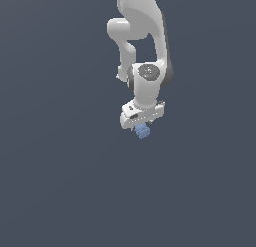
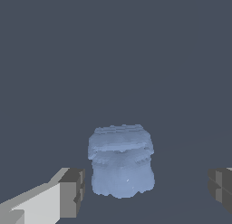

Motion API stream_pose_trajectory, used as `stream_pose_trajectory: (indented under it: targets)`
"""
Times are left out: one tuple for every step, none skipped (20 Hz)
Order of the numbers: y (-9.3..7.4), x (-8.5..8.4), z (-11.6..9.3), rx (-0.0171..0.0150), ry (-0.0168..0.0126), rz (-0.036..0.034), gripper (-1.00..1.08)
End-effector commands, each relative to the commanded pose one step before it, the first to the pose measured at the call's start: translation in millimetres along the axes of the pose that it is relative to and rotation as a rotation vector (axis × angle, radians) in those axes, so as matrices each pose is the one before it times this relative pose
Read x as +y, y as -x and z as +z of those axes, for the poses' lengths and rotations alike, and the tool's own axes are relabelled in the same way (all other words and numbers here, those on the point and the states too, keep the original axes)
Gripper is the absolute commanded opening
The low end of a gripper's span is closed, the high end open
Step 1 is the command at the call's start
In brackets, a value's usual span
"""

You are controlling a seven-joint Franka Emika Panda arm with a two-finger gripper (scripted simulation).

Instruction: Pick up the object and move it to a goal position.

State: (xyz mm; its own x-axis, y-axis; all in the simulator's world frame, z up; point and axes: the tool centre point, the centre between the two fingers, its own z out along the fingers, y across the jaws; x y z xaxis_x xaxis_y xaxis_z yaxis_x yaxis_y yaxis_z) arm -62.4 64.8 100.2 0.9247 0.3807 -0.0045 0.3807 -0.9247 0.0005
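Note:
The object [image 1: 142, 131] is a tiny light-blue blocky piece with a ridged surface, showing just under the white gripper [image 1: 141, 128] in the exterior view. In the wrist view the object [image 2: 121, 161] sits between the two fingers, with a gap on either side. One dark pad [image 2: 72, 192] and the other pad [image 2: 221, 187] stand well apart from it, so the gripper [image 2: 147, 191] is open. The hand hides the fingers in the exterior view.
A plain dark grey-blue ground [image 1: 60, 181] fills both views. The white arm [image 1: 145, 36] reaches down from the upper middle of the exterior view.

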Motion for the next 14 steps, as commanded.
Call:
stream_pose_trajectory:
  targets:
    - [4.35,-7.46,5.47,0.00272,0.00016,-0.04415,1.0]
    - [1.16,-2.19,1.53,0.00054,-0.00011,-0.01203,1.0]
    - [0.94,-1.81,1.24,0.00045,-0.0001,-0.00985,1.0]
    - [0.73,-1.41,0.96,0.00035,-0.00009,-0.00765,1.0]
    - [0.51,-1.01,0.68,0.00025,-0.00007,-0.00547,1.0]
    - [0.3,-0.62,0.41,0.00015,-0.00004,-0.00331,1.0]
    - [0.12,-0.14,0.14,0.00005,-0.00001,-0.00098,1.0]
    - [-0.53,0.8,-0.57,-0.00097,-0.00028,0.00625,1.0]
    - [0.02,0.01,0.34,0.0,0.0,0.0,1.0]
    - [0.06,0.04,1.02,0.0,0.0,0.0,1.0]
    - [0.11,0.06,1.69,0.0,0.0,0.0,1.0]
    - [0.04,-0.26,2.32,0.00009,-0.00001,-0.00068,1.0]
    - [0.09,-0.24,2.98,0.00009,-0.00002,-0.00068,1.0]
    - [0.25,0.13,3.67,0.0,0.0,0.0,1.0]
